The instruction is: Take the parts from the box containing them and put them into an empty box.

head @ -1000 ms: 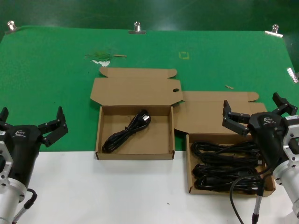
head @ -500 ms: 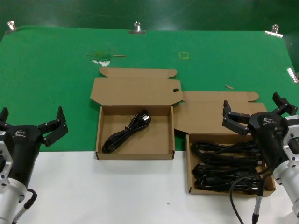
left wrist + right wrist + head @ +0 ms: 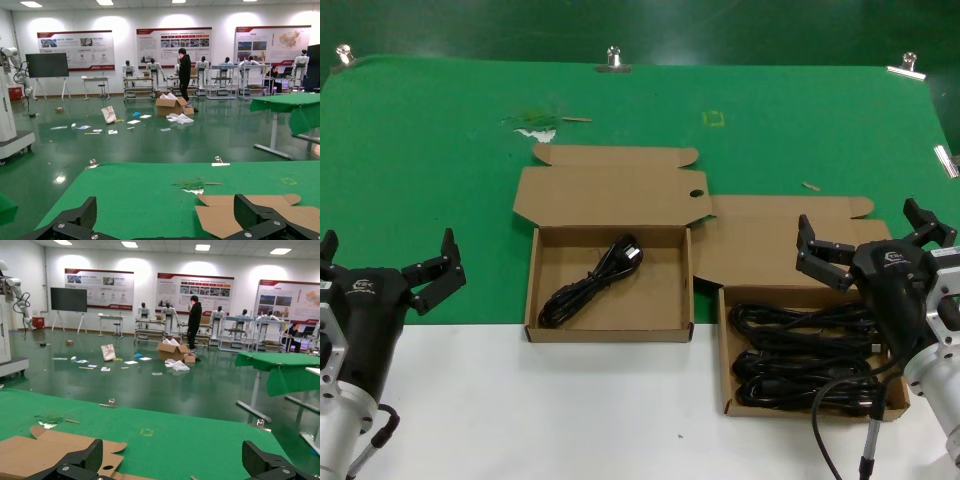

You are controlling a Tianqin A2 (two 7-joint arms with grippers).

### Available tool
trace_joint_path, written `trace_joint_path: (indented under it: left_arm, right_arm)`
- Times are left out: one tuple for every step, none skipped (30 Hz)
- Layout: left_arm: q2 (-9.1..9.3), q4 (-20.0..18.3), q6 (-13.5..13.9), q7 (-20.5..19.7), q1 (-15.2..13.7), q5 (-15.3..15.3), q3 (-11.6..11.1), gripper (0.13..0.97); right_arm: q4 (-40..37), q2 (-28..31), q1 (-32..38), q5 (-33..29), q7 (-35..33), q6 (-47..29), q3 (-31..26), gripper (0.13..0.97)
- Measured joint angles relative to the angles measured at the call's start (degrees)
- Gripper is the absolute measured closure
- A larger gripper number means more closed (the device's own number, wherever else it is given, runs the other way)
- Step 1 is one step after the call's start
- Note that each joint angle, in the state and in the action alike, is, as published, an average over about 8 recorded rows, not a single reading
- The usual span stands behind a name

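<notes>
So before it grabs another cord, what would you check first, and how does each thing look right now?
1. Right gripper open: ok, fingers spread above the full box.
2. Cords left to take: ok, several coils lie there.
3. Receiving box has room: ok, one cord inside.
4. Left gripper out of the way: ok, open, off to the left.
5. Which coil lifts free: cannot tell, they overlap.

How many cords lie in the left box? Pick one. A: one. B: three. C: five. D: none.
A: a single coiled black cord lies slantwise on the floor of the left box; the other cords fill the right box.
</notes>
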Motion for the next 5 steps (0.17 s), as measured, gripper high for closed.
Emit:
trace_joint_path:
  left_arm:
    - [0.00, 0.00, 0.00, 0.00, 0.00, 0.00, 0.00, 0.132]
    - [0.00, 0.00, 0.00, 0.00, 0.00, 0.00, 0.00, 0.132]
    - [0.00, 0.00, 0.00, 0.00, 0.00, 0.00, 0.00, 0.132]
    - [0.00, 0.00, 0.00, 0.00, 0.00, 0.00, 0.00, 0.132]
    - [0.00, 0.00, 0.00, 0.00, 0.00, 0.00, 0.00, 0.132]
  right_arm:
    - [0.00, 0.00, 0.00, 0.00, 0.00, 0.00, 0.00, 0.129]
    - [0.00, 0.00, 0.00, 0.00, 0.00, 0.00, 0.00, 0.129]
    - [0.00, 0.00, 0.00, 0.00, 0.00, 0.00, 0.00, 0.129]
    - [0.00, 0.00, 0.00, 0.00, 0.00, 0.00, 0.00, 0.129]
    - [0.00, 0.00, 0.00, 0.00, 0.00, 0.00, 0.00, 0.129]
